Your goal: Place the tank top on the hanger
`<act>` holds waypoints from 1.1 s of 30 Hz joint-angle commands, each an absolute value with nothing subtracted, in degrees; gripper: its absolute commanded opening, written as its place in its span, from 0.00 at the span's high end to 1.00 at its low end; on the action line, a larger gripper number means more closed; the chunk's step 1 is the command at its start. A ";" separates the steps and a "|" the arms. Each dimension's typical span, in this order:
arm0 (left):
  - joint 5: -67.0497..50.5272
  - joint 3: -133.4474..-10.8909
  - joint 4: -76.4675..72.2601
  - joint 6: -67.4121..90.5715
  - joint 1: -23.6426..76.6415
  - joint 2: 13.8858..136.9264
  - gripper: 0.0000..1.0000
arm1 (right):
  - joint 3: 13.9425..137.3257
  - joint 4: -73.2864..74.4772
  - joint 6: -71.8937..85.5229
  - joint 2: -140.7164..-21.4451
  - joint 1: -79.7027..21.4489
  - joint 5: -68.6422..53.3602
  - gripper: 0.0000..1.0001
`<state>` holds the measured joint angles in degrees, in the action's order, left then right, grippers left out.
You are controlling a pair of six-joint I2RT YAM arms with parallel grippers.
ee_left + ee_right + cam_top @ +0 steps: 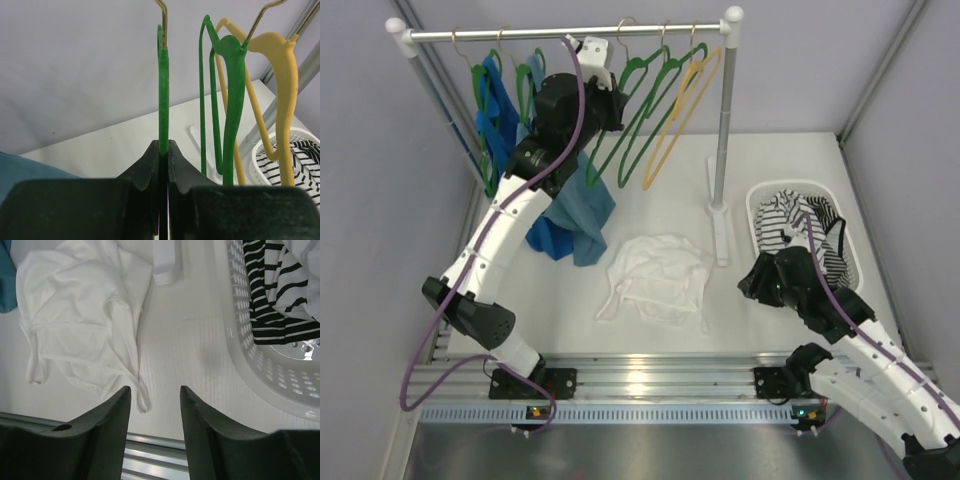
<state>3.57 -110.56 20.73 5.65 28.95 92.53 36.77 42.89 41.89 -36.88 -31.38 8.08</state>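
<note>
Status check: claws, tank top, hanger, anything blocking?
Left claw shut on green hanger. Right claw open, empty. Tank top crumpled on table, untouched. Second green hanger hangs close beside the held one.

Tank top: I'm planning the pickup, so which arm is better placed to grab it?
Probably right. The right gripper is open, just beside the tank top; the left gripper is up at the rail, shut on a hanger.

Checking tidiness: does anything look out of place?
The white tank top lies crumpled on the table instead of hanging, while the blue garments hang in place on the rail.
</note>
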 commanded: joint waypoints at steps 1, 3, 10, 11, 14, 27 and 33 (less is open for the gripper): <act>6.06 -112.94 16.44 3.69 29.27 90.35 1.00 | 38.23 42.63 40.43 -35.77 -30.67 9.14 0.55; 6.50 -112.42 15.82 3.60 29.27 89.13 1.00 | 38.32 42.63 40.08 -35.86 -30.67 9.23 0.55; 6.68 -108.81 14.51 3.43 29.27 85.62 1.00 | 38.15 42.01 39.64 -36.21 -30.67 8.97 0.55; 6.77 -107.59 14.33 3.43 29.27 85.17 1.00 | 38.06 41.84 39.64 -36.21 -30.76 8.79 0.55; 6.86 -105.22 14.59 3.43 29.27 83.15 1.00 | 37.79 41.66 39.64 -36.39 -30.67 8.62 0.56; 8.00 -91.15 17.66 5.18 29.27 70.15 1.00 | 38.41 39.73 37.36 -37.79 -30.67 5.71 0.55; 8.96 -83.24 22.75 6.77 29.27 63.03 1.00 | 38.32 37.88 36.30 -39.72 -30.85 3.43 0.57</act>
<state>7.66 -85.45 21.74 5.50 29.06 67.07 36.77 41.19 37.87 -38.87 -31.38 5.39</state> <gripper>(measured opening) 0.094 0.441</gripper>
